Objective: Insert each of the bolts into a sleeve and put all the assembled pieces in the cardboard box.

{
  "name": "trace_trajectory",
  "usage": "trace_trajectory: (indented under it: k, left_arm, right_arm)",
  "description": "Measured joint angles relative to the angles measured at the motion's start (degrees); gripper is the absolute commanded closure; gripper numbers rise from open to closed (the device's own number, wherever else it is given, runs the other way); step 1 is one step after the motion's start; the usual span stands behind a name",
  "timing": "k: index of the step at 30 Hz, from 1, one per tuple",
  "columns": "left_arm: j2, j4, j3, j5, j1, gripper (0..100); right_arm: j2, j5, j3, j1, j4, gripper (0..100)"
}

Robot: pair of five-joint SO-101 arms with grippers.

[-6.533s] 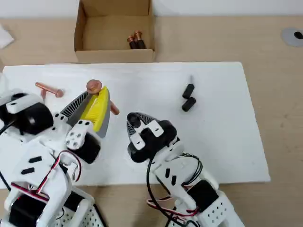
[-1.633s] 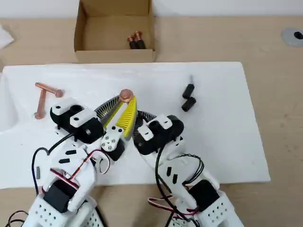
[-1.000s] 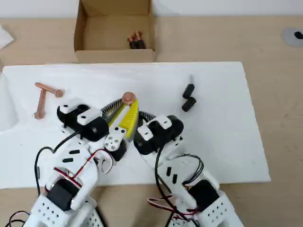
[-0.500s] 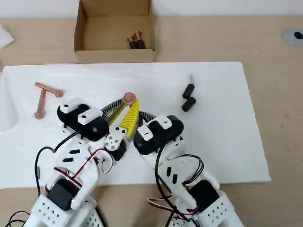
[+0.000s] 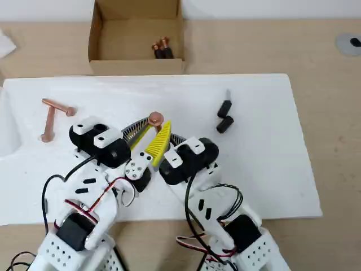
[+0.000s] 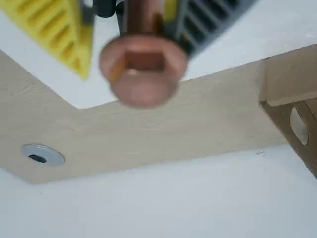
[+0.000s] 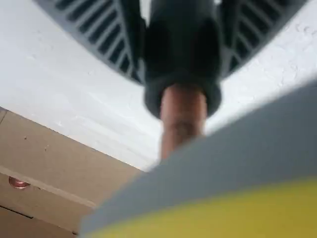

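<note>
Found the left gripper [image 5: 155, 127] low over the middle of the white sheet [image 5: 265, 169], with its yellow finger [image 6: 52, 27] and grey finger [image 6: 210, 17] parted narrowly. Saw the bolt [image 6: 143, 69] between them, round copper head pointing away from the arms, shaft close beside the grey finger and apart from the yellow one by a thin gap. Could not judge any contact with the grey finger.

Found the right gripper [image 7: 182, 34] just beside, set in from the right and clamped firmly on a black sleeve [image 7: 182, 74]. Saw the bolt's copper shaft running into the open end of that sleeve, between the two grippers and over the sheet.

Farther out, counted two loose sleeves [image 5: 225, 125] lying close together on the right half of the sheet, well apart from the grippers. Counted two loose bolts [image 5: 56, 106] near the sheet's left edge, laid in an L, heads at the far ends of the L.

Beyond the far edge of the sheet, on the wooden table [image 5: 327, 113], saw the open cardboard box [image 5: 135, 66], with two finished pieces [image 5: 161, 48] side by side near its right wall. Spotted a small grey disc [image 5: 348, 43] on the table at the far right.
</note>
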Motion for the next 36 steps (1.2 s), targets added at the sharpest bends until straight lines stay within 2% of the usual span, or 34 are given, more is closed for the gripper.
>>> trace_trajectory:
  k: [9,20,25,30,36]
  left_arm:
    - [0.0,13.7,-1.8,0.0,0.0,81]
    - [0.0,14.9,-3.9,0.0,-3.5,84]
    - [-0.1,14.9,-7.5,0.0,-7.5,100]
    - [0.0,14.9,-7.9,0.0,-13.9,100]
    - [0.0,18.2,-7.9,-0.3,-27.8,97]
  right_arm:
    - [0.1,0.0,0.1,0.1,0.1,98.8]
    - [0.0,0.0,-0.3,0.0,0.1,98.8]
    - [0.0,-1.7,-0.6,0.0,0.1,98.8]
    - [2.1,0.8,-6.1,0.0,-1.8,98.8]
    - [25.6,1.3,-25.3,4.8,-5.9,98.8]
